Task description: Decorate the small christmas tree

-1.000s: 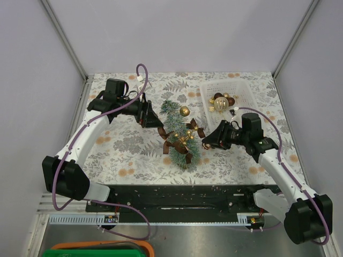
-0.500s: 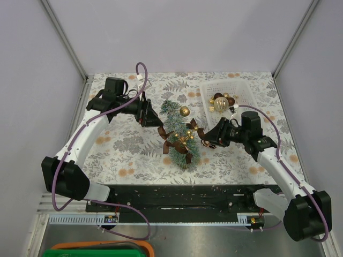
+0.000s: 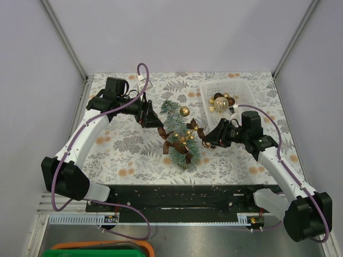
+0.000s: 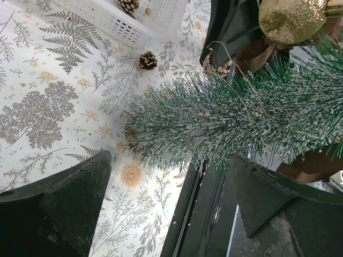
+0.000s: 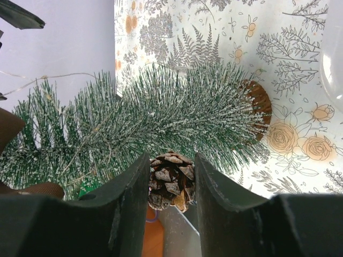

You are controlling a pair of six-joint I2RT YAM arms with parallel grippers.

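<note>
I'm pinching one pinecone (image 5: 170, 184) in the right gripper (image 5: 170, 160) beside one tree (image 3: 179, 136) mid-frame; left gripper (image 4: 169, 166) is gaping wide.

Frosted, bristly tree (image 5: 161, 112) — rough, scaly pine cone (image 5: 170, 179) (glittery bauble (image 4: 289, 19)).

White basket (image 3: 244, 90) of baubles (image 3: 221, 101)

one tree (image 3: 179, 138), one basket (image 3: 242, 91), one left tool (image 3: 157, 126) and one right tool (image 3: 206, 141).
</note>
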